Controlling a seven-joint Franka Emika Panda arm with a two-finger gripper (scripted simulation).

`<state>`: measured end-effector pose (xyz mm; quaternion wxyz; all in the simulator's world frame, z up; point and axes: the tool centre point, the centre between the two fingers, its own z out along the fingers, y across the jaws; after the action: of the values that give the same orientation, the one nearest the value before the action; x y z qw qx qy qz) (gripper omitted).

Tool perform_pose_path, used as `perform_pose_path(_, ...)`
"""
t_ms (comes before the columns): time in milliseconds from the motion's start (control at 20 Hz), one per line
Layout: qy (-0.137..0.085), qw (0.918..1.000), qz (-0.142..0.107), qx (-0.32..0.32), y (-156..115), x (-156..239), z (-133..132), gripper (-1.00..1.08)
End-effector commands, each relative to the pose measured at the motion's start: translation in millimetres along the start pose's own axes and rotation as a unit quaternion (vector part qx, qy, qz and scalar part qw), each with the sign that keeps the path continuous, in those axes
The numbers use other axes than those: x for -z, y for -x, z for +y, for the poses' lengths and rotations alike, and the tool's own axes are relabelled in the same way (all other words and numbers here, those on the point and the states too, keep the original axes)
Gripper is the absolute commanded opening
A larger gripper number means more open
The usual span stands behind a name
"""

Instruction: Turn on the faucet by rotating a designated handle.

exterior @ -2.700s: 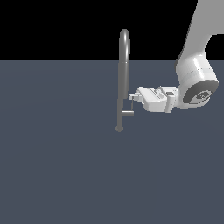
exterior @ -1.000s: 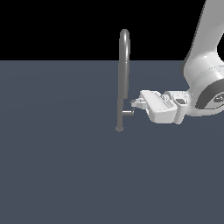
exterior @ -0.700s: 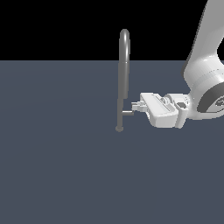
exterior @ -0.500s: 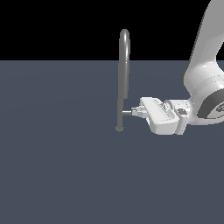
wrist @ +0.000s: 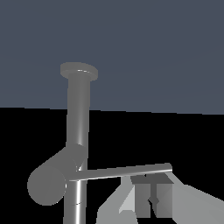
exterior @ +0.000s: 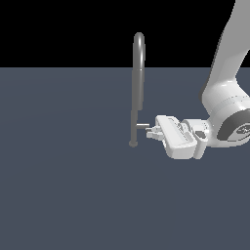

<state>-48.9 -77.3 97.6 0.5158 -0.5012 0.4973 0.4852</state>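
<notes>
In the exterior view the faucet (exterior: 137,88) is a tall slim grey pipe with an arched loop top, standing on the dark floor. The handle (exterior: 142,126) is a short stub sticking off the pipe low down, toward the exterior view's right. My gripper (exterior: 151,131) reaches in from that side, its tips right at the stub's end. In the wrist view the faucet pipe (wrist: 79,127) ends in a round base knob. The handle (wrist: 118,171) shows as a thick stub and a thin rod. That rod lies across the tips of my shut gripper (wrist: 151,180), touching them, not between them.
The white arm (exterior: 224,97) comes down from the upper part of the exterior view's right. A flat dark grey floor (exterior: 63,185) spreads all around the faucet.
My gripper has moved lower and slightly closer to the pipe. The handle's end has stayed where it was.
</notes>
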Motion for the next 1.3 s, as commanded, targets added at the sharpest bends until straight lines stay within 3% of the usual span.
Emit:
perform_pose_path(0,-0.003,0.9999,0.002,-0.016,-22.8,0.3,8.8,-1.0)
perform_pose_path(50,0.0,1.0,0.0,0.001,-1.7,0.1,-0.3,-1.0)
perform_pose_path(650,-0.003,0.9999,0.001,-0.016,-52.6,0.5,-7.5,-1.0)
perform_pose_path(700,-0.003,0.9999,0.001,-0.016,-52.6,0.5,-7.5,-1.0)
perform_pose_path(750,0.003,1.0,-0.003,0.007,-24.1,0.4,-18.2,-1.0)
perform_pose_path(1250,-0.001,1.0,0.0,-0.009,-56.6,0.5,-31.1,-1.0)
